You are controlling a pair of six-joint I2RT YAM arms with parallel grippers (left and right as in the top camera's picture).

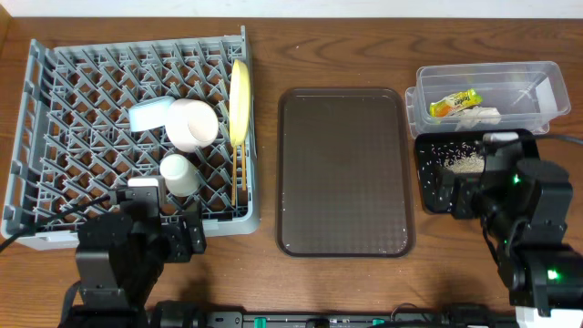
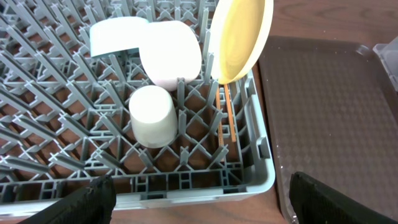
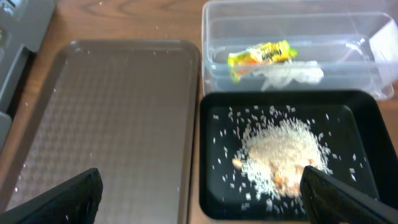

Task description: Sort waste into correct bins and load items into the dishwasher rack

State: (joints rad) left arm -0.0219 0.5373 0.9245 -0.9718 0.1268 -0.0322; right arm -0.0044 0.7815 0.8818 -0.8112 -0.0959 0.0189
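In dishwasher rack (image 1: 82, 109): yellow plate (image 1: 239, 100) on edge, white bowl (image 1: 191, 123), light blue bowl (image 1: 146, 116), white cup (image 1: 178, 173), chopsticks (image 1: 236, 173); in clear tub (image 3: 292, 22): snack wrapper (image 3: 261, 53), crumpled white wrapper (image 3: 292, 76); on black tray (image 3: 367, 124): rice scraps (image 3: 280, 149); left gripper (image 2: 200, 190), right gripper (image 3: 200, 183): spread wide, empty.

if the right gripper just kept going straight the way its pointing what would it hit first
Most likely the black tray, near its left rim beside the rice pile. The right gripper hangs above it with fingers open, pointing down and forward. Depth is unclear, so it could land on the rice itself.
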